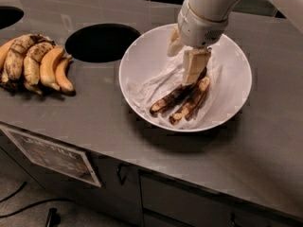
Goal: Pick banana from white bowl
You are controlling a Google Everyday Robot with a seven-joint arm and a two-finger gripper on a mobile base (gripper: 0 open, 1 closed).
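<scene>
The white bowl (142, 60) with its crinkled white liner stands on the grey counter, right of centre. Two bananas lie side by side in it. The almost black, slim banana (169, 100) is the left one, running from lower left to upper right. The shorter banana with pale yellow patches (194, 100) lies against its right side. My gripper (193, 72) hangs from the white arm straight over the bowl, down at the upper ends of both bananas, and hides the dark one's upper end and most of the stem.
A yellow-and-brown bunch of bananas (33, 63) lies at the left of the counter. A round dark hole (102, 42) opens in the counter between the bunch and the bowl. Another hole (7, 15) is at the far left. The counter's front edge runs below the bowl.
</scene>
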